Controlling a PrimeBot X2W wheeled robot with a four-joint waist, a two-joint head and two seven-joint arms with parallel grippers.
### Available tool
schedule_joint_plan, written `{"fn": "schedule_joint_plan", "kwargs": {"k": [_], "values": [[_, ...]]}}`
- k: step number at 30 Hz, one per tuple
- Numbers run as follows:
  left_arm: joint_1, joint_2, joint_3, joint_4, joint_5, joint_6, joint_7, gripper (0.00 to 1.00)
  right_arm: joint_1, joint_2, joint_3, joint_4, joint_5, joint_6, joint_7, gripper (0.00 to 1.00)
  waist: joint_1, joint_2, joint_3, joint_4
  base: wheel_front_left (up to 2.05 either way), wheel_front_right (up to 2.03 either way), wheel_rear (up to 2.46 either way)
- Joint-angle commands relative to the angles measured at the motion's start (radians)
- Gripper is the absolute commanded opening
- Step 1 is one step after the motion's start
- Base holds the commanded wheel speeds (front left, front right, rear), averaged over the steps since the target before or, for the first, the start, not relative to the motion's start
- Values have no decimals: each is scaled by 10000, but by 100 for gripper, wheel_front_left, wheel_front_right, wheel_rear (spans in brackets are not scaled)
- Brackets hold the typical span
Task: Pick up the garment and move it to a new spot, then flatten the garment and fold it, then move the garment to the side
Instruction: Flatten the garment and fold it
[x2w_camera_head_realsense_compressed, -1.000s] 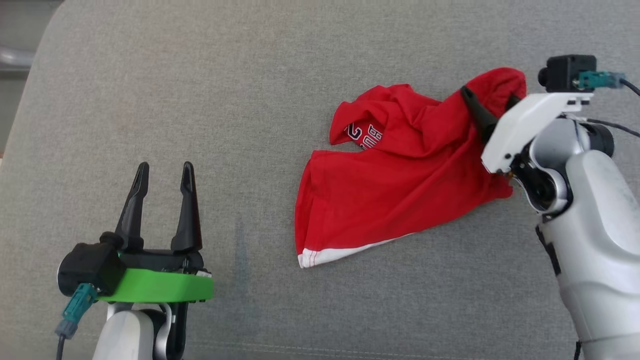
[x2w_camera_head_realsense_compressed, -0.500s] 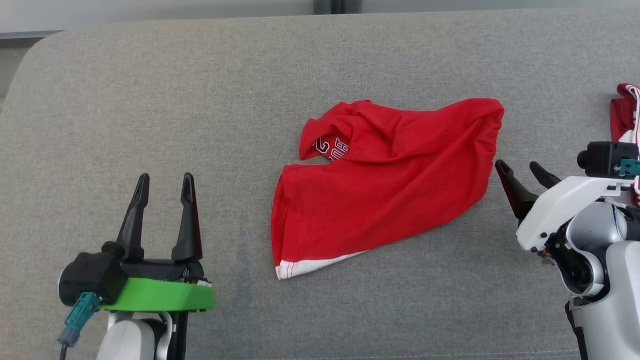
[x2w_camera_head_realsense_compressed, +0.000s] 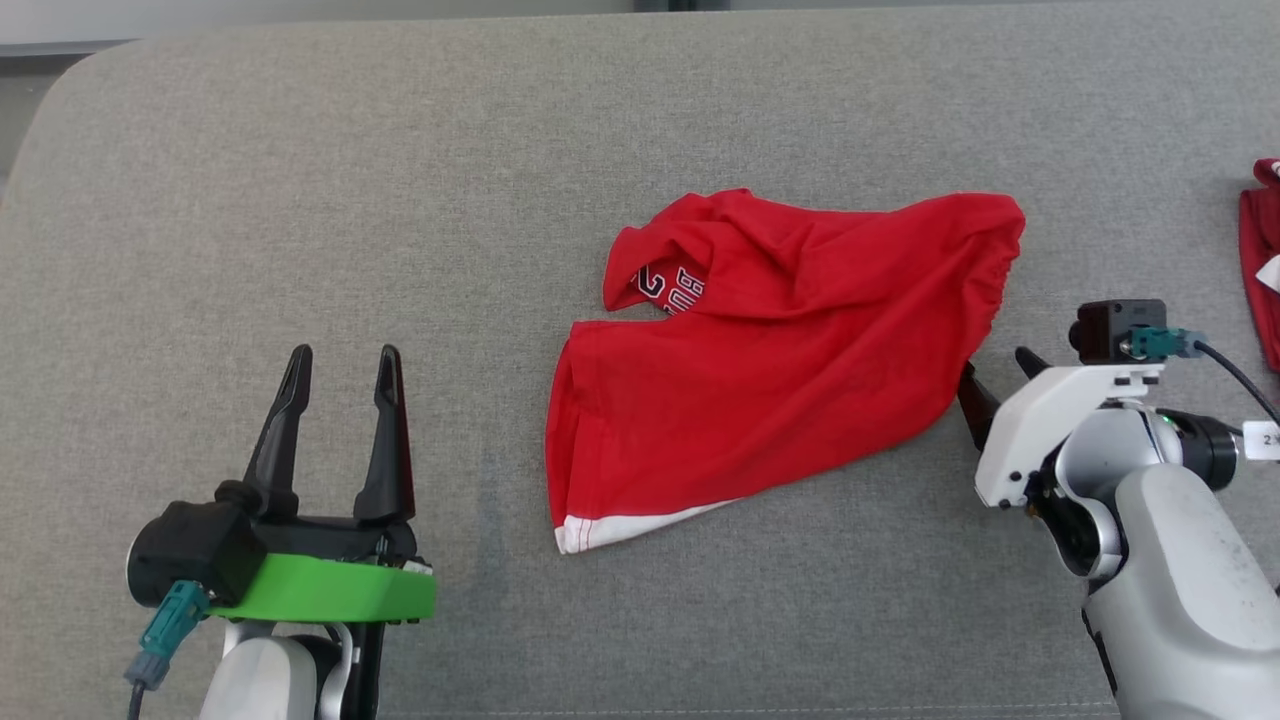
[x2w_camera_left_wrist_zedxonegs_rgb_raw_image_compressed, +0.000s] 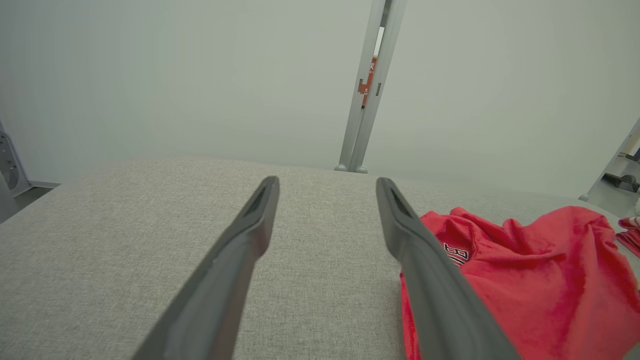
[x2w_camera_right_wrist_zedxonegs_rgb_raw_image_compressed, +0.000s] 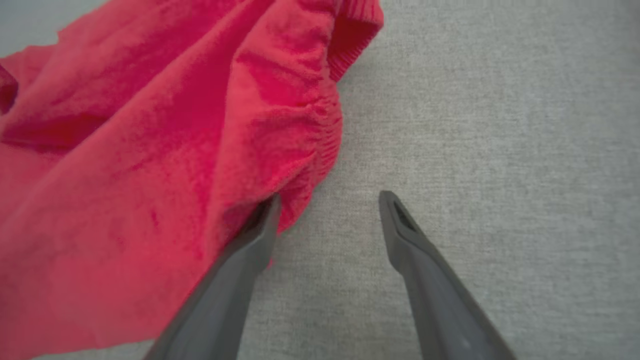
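Note:
The garment (x2w_camera_head_realsense_compressed: 770, 350) is a red piece with a white hem and white lettering, lying crumpled on the grey cushion (x2w_camera_head_realsense_compressed: 400, 150). My right gripper (x2w_camera_head_realsense_compressed: 993, 365) is open at the garment's lower right edge. In the right wrist view that gripper (x2w_camera_right_wrist_zedxonegs_rgb_raw_image_compressed: 330, 197) has its left finger's tip against the gathered red edge (x2w_camera_right_wrist_zedxonegs_rgb_raw_image_compressed: 150, 175), and bare cushion lies between its fingers. My left gripper (x2w_camera_head_realsense_compressed: 345, 360) stands open and empty well to the left of the garment. The left wrist view shows this gripper (x2w_camera_left_wrist_zedxonegs_rgb_raw_image_compressed: 326, 182) over bare cushion, with the garment (x2w_camera_left_wrist_zedxonegs_rgb_raw_image_compressed: 525, 280) off to its right.
Another red and white piece of cloth (x2w_camera_head_realsense_compressed: 1262, 260) lies at the far right edge of the cushion. The cushion's back edge (x2w_camera_head_realsense_compressed: 640, 20) runs along the top, with a pale wall and a metal post (x2w_camera_left_wrist_zedxonegs_rgb_raw_image_compressed: 367, 85) behind it.
The head camera has shifted. My right gripper has drawn back from the garment's upper right corner and come to its lower right edge. The left gripper has stayed put.

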Motion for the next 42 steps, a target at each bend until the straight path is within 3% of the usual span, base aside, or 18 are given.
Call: {"fn": "schedule_joint_plan", "kwargs": {"k": [1, 13, 14, 15, 16, 17, 23, 29, 38, 42], "values": [[-156, 79, -11, -13, 6, -24, 2, 100, -320, -100, 263, 195, 108, 4, -257, 100, 0, 0, 95, 82, 0, 0, 0], [-307, 91, 68, -47, -4, -24, 4, 100, -1513, -688, 2174, 1296, 1318, 4, -1245, 100, 0, 0, 358, 314, 0, 0, 0], [-306, 91, 79, -44, -9, -24, 2, 100, -1571, -757, 2332, 1303, 1429, 4, -1281, 82, 0, 0, 363, 318, 0, 0, 0], [-304, 89, 88, -36, -9, -24, 4, 100, -1611, -819, 2468, 1298, 1501, 4, -1332, 43, 0, 0, 364, 323, 0, 0, 0], [-299, 85, 96, -30, -5, -24, 4, 100, -1649, -894, 2651, 1300, 1571, 4, -1339, 11, 0, 0, 361, 327, 0, 0, 0], [-296, 82, 101, -27, -3, -24, 4, 100, -1680, -959, 2793, 1269, 1619, 4, -1366, 0, 0, 0, 356, 329, 0, 0, 0], [-212, 56, 146, 11, 12, -24, 4, 100, -1715, -1382, 3224, 571, 1795, 4, -1630, 0, 0, 0, 185, 320, 0, 0, 0], [53, 45, 268, 38, 42, -24, 4, 100, -575, -1530, 2418, -1666, 1803, 4, -657, 0, 0, 0, -208, 282, 0, 0, 0], [325, 35, 373, -114, 152, -24, 2, 100, 3265, 162, -680, -7002, 734, 4, 4122, 0, 0, 0, -389, -15, 0, 0, 0], [226, 29, 293, -117, 145, -24, 4, 100, 4155, 692, -1635, -7875, 240, 4, 5838, 0, 0, 0, -298, -111, 0, 0, 0]]}}
